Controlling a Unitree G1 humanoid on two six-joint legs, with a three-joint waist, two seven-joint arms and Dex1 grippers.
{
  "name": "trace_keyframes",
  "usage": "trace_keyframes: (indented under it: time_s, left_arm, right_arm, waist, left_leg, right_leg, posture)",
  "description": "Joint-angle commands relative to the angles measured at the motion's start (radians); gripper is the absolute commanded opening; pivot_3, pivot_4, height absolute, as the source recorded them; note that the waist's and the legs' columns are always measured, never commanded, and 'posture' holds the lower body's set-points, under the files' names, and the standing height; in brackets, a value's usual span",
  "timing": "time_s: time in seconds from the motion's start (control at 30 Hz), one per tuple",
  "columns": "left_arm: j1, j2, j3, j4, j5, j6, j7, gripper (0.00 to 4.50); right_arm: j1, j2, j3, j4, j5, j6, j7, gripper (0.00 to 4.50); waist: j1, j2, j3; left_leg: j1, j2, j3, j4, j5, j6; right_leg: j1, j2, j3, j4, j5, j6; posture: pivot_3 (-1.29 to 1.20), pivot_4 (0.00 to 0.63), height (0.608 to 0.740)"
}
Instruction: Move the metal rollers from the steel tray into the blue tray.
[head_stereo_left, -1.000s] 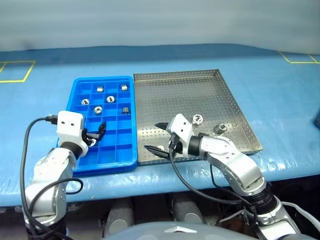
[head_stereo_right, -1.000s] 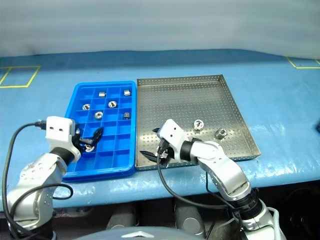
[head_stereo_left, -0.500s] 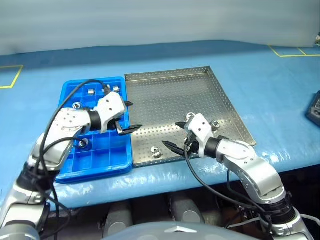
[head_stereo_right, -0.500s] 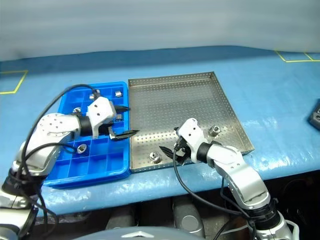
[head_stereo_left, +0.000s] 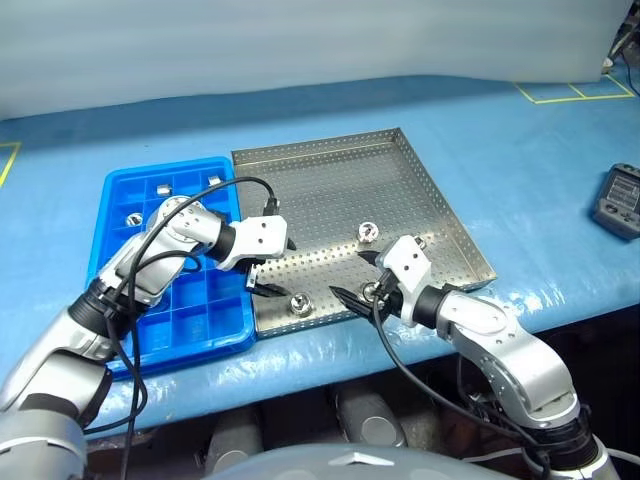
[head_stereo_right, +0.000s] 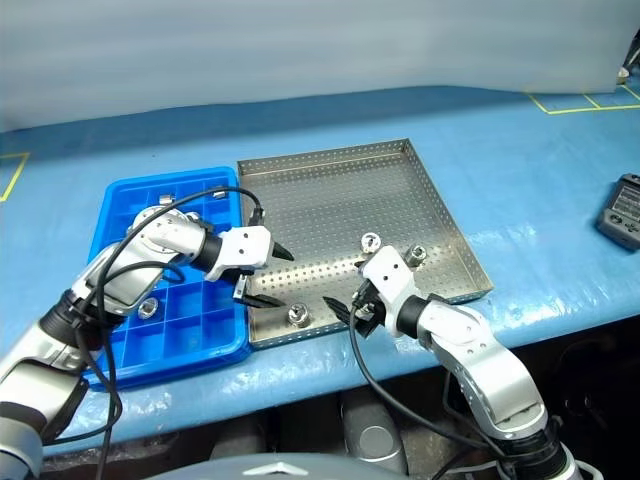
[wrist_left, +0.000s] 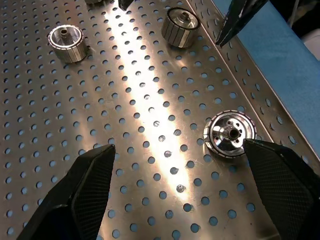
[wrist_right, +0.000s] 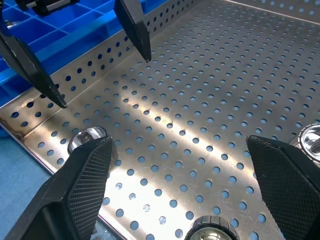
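Note:
The steel tray (head_stereo_left: 330, 190) holds three metal rollers: one (head_stereo_left: 298, 302) near its front left corner, one (head_stereo_left: 367, 233) mid-front, one (head_stereo_right: 416, 256) further right. My left gripper (head_stereo_left: 272, 270) hangs open over the tray's front left, and the near roller (wrist_left: 230, 134) lies just off one fingertip. Facing it over the tray's front edge is my right gripper (head_stereo_left: 352, 275), open and empty. To the left, the blue tray (head_stereo_left: 120, 190) has several rollers (head_stereo_left: 132, 217) in its compartments. A roller (wrist_right: 87, 137) shows beside my right gripper's finger (wrist_right: 80, 195).
A dark hand-held device (head_stereo_left: 620, 200) lies on the blue table cover at the far right. Yellow tape marks (head_stereo_left: 560, 93) run across the table's back right corner. The black cable (head_stereo_left: 150, 240) of the left arm loops over the blue tray.
My left gripper swung right from above the blue tray to the steel tray's front left, rolling its wrist. The right gripper shifted slightly right. The camera turned right.

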Motion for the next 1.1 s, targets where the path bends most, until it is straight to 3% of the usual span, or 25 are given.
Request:
trace_keyframes:
  time_s: [0.03, 0.67, 0.77, 0.97, 1.0, 1.1]
  left_arm:
    - [-0.023, -0.017, -0.023, 0.004, 0.027, -0.029, -0.034, 4.44]
    - [-0.041, -0.086, -0.144, 0.059, 0.189, -0.143, -0.117, 4.44]
    - [-0.034, -0.083, -0.152, 0.060, 0.201, -0.151, -0.130, 3.86]
    - [-0.017, -0.089, -0.146, 0.061, 0.211, -0.162, -0.134, 1.84]
    - [-0.016, -0.088, -0.144, 0.060, 0.211, -0.162, -0.134, 1.66]
    - [-0.016, -0.089, -0.131, 0.048, 0.202, -0.155, -0.131, 1.66]
  right_arm:
    - [0.008, 0.007, -0.022, -0.048, 0.014, 0.000, -0.014, 4.50]
    - [0.032, 0.021, -0.033, -0.069, 0.021, -0.006, -0.051, 4.50]
    - [0.036, 0.021, -0.038, -0.072, 0.020, -0.005, -0.055, 4.50]
    - [0.038, 0.020, -0.039, -0.074, 0.021, -0.005, -0.059, 4.50]
    - [0.038, 0.019, -0.039, -0.073, 0.021, -0.005, -0.059, 4.50]
    - [0.035, 0.018, -0.039, -0.069, 0.022, -0.006, -0.056, 4.50]
  waist:
    - [-0.004, 0.000, 0.000]
    - [-0.048, 0.000, 0.000]
    - [-0.053, 0.000, 0.000]
    - [-0.065, 0.000, 0.000]
    - [-0.066, 0.000, 0.000]
    - [-0.070, 0.000, 0.000]
  left_leg:
    - [0.000, 0.000, 0.000, 0.000, 0.000, 0.000]
    - [0.000, 0.000, 0.000, 0.000, 0.000, 0.000]
    - [0.000, 0.000, 0.000, 0.000, 0.000, 0.000]
    - [0.000, 0.000, 0.000, 0.000, 0.000, 0.000]
    - [0.000, 0.000, 0.000, 0.000, 0.000, 0.000]
    - [0.000, 0.000, 0.000, 0.000, 0.000, 0.000]
  right_leg:
    - [0.000, 0.000, 0.000, 0.000, 0.000, 0.000]
    - [0.000, 0.000, 0.000, 0.000, 0.000, 0.000]
    - [0.000, 0.000, 0.000, 0.000, 0.000, 0.000]
    - [0.000, 0.000, 0.000, 0.001, 0.000, 0.000]
    - [0.000, 0.000, 0.000, 0.001, 0.000, 0.001]
    - [0.000, 0.000, 0.000, 0.001, 0.000, 0.001]
  posture:
    - [-0.24, 0.150, 0.740]
    - [-0.28, 0.150, 0.740]
    - [-0.29, 0.150, 0.740]
    - [-0.28, 0.150, 0.740]
    - [-0.28, 0.150, 0.740]
    - [-0.27, 0.150, 0.740]
